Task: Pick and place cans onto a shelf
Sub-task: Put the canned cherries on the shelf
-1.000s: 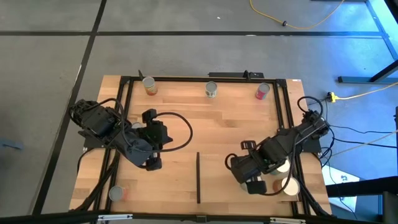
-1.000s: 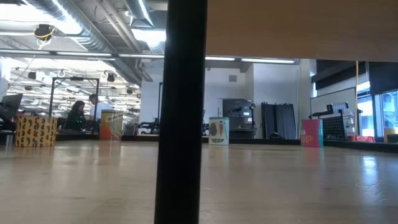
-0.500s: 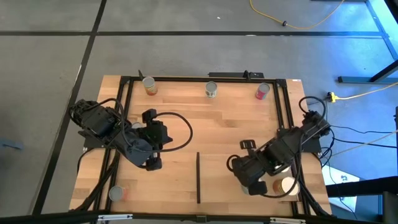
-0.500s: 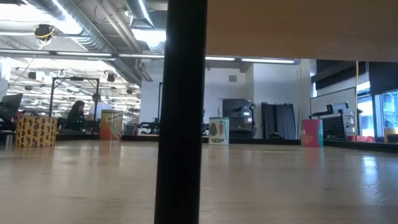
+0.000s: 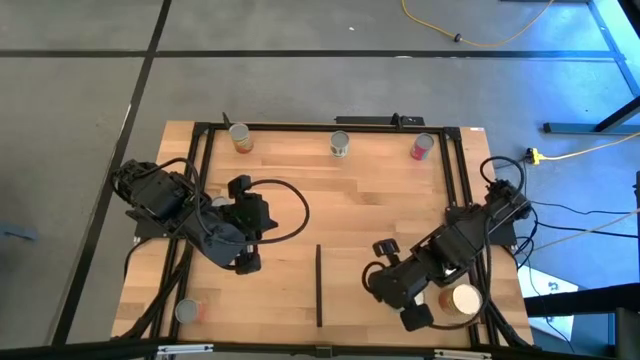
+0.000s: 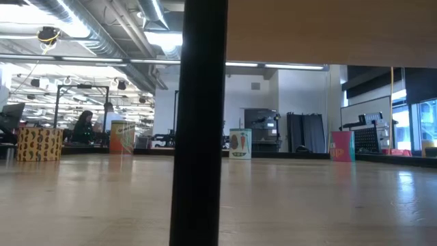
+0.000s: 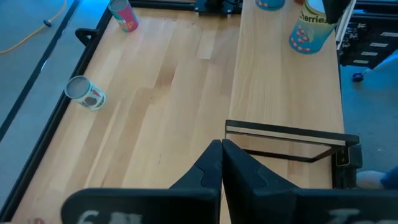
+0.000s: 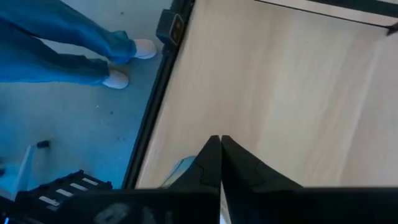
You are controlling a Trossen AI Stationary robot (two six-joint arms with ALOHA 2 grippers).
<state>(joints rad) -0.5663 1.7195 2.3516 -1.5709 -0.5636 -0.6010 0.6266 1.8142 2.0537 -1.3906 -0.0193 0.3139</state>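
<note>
Three cans stand along the far edge: a yellow one, a silver-topped one and a red one. One more can stands near the front left. The shelf lies front right, with its black strip on its left side. On the shelf stand a cream-topped can and a white-topped cherries can, which also shows in the left wrist view. My right gripper is shut, right beside the cherries can. My left gripper is shut and empty, left of the strip. My right gripper is shut with nothing between its fingertips. The white-topped can's pale top shows close beside one finger. I cannot tell whether the finger touches it.
Black frame rails run along the table's edges. A person's legs and white shoes show on the floor beyond the near edge. The low view shows a black post and the three far cans.
My right gripper has moved toward the table's near edge and has turned a little. The white-topped can now shows at its tip.
</note>
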